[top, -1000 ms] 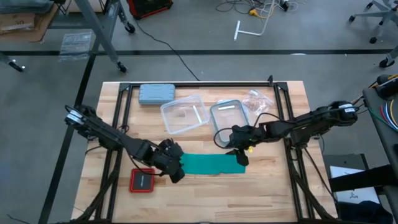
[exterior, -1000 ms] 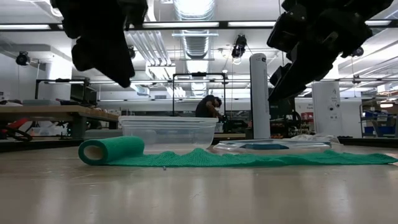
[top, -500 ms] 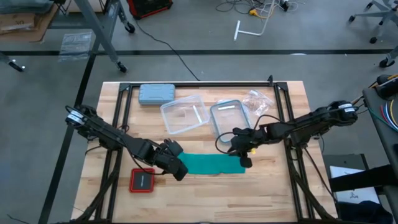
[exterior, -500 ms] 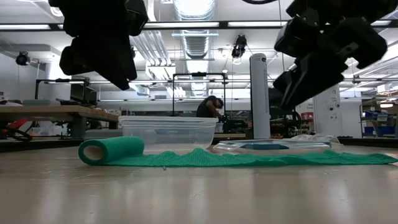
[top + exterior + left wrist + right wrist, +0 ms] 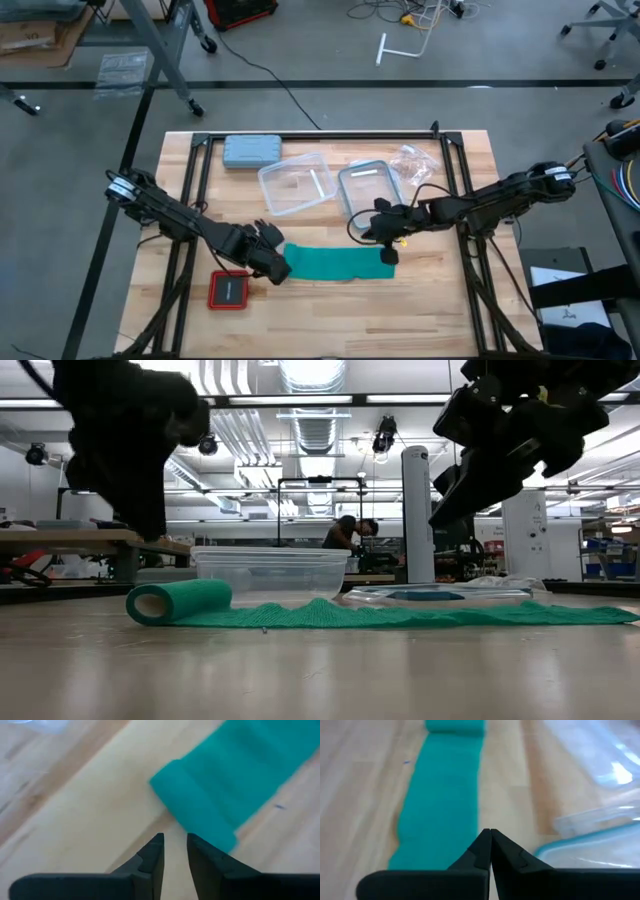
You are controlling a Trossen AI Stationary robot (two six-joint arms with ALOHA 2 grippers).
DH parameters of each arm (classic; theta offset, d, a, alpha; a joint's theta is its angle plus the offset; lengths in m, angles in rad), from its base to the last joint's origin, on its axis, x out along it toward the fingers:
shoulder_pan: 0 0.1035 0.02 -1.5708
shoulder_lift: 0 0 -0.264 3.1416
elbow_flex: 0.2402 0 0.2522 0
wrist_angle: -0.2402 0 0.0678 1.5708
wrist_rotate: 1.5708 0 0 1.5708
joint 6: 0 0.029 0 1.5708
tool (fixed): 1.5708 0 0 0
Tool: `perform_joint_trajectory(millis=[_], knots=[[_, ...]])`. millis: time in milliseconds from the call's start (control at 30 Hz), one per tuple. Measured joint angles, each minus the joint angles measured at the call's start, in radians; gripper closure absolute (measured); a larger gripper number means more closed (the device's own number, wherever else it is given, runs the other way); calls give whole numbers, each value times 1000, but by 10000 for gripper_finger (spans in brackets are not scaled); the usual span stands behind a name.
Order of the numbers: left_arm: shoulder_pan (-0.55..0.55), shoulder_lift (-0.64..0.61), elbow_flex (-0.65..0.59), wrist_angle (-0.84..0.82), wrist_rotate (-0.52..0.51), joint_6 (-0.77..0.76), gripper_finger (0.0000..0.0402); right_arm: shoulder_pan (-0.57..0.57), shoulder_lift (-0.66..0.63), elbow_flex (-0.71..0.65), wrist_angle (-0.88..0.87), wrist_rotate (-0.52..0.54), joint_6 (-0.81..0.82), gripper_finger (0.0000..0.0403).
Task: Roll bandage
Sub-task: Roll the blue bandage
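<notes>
Since the earlier frame, left hand (image 5: 272, 262) shifted off the bandage (image 5: 335, 264) roll.

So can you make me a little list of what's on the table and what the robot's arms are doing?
bandage: green strip lying flat on the wooden table, partly rolled at its left end
left end effector: beside the rolled end, fingers slightly apart, holding nothing
right end effector: over the flat end, fingers shut, holding nothing
clear tub: behind the bandage, no lid on
lid: lying beside the tub
grey-blue case: at the far left
red pad: near the front
</notes>
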State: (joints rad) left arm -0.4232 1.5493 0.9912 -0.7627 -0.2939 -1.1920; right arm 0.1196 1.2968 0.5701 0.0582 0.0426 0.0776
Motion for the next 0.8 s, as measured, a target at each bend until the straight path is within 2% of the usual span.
perform_joint_trajectory(millis=[200, 400, 600, 800], knots=[[1, 1, -126, 78, -37, -49, 362, -10, 0, 0, 0, 20, 0, 401], [2, 1, -223, 279, -37, -49, 398, -14, 0, 5, 0, 24, 18, 401], [2, 3, -327, 486, -37, -40, 393, -14, -1, 14, 0, 37, 27, 401], [2, 3, -370, 640, -39, -13, 400, -14, -1, 14, 0, 37, 27, 401]])
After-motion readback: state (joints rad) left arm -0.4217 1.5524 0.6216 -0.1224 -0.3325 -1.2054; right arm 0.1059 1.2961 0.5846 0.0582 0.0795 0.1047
